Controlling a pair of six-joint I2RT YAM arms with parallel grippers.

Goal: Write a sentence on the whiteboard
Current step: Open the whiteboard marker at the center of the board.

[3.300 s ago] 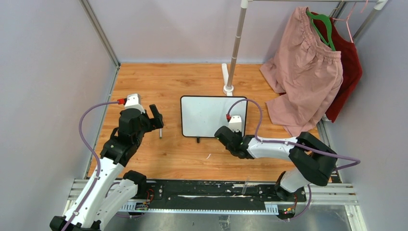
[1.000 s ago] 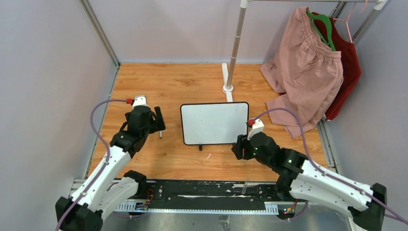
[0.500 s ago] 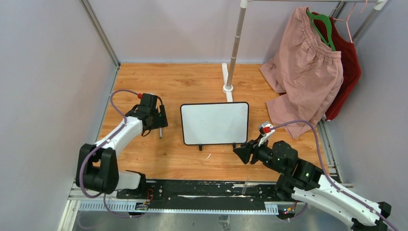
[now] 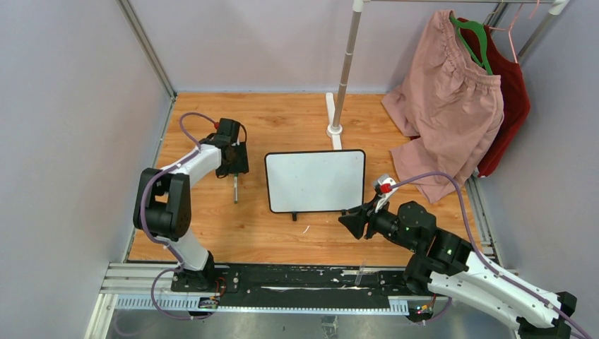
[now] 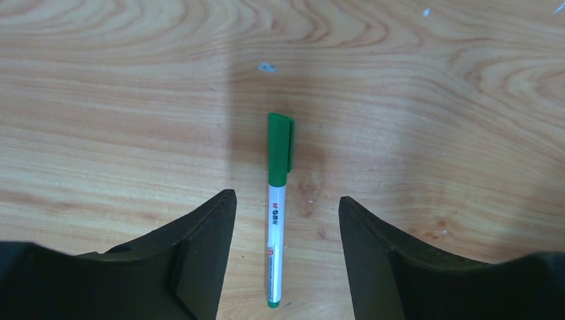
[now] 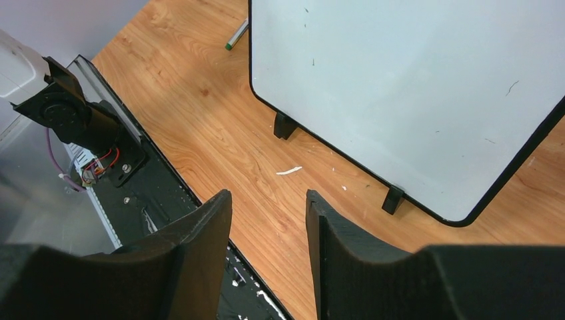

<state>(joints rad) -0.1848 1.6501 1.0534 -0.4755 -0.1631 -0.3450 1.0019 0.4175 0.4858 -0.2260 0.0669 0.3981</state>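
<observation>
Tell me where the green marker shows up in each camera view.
Top external: marker on the wood, left of the whiteboard, just below the left claw.
Left wrist: marker at centre, lengthwise between the open claw's fingers.
Right wrist: top edge, one end showing, left of the whiteboard.
Shared landmark: the whiteboard, in top and right wrist views only.

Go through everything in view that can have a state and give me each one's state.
whiteboard: blank, nothing written.
marker: capped, lying on the table, not gripped.
left gripper: open, straddling the marker.
right gripper: open, empty.
pink shorts: hanging on a green hanger.
</observation>
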